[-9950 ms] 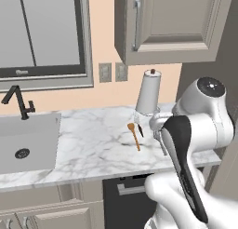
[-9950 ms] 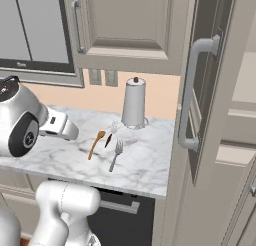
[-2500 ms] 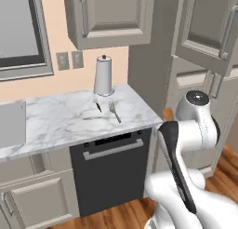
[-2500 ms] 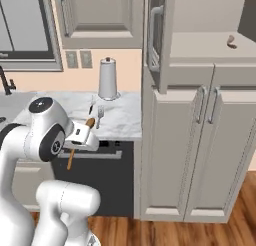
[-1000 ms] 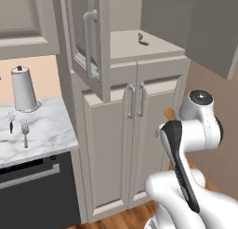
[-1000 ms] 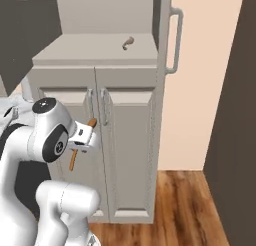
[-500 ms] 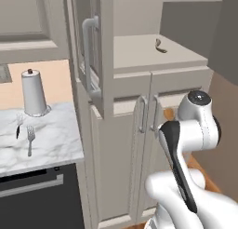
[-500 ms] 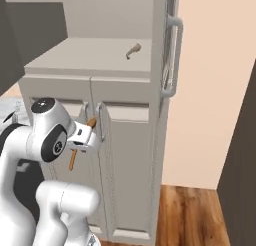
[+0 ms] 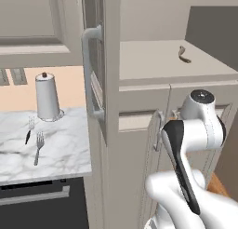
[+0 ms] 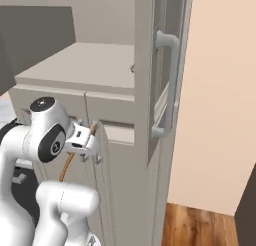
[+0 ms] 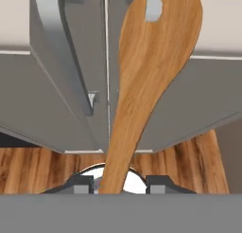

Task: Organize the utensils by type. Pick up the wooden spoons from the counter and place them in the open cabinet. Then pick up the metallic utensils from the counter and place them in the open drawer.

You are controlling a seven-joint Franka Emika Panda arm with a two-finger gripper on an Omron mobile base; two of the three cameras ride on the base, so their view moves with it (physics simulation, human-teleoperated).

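My gripper is shut on the orange-brown wooden spoon, whose handle hangs down beside the arm. In the hand view the spoon rises from between the fingertips, bowl up, in front of two lower doors. The open cabinet has a shelf above those doors, and its door swings out towards me. On the marble counter at the left lie the silver fork and the black-handled utensil. The drawer is out of view.
A small curved brown object lies at the back of the cabinet shelf. A white cylindrical canister stands on the counter near the wall. The cabinet door's bar handle juts out at arm height. Wood floor lies to the right.
The whole picture has shifted as the base moved: the cabinet stands closer and its open door nearer the middle. The spoon stays in my gripper.
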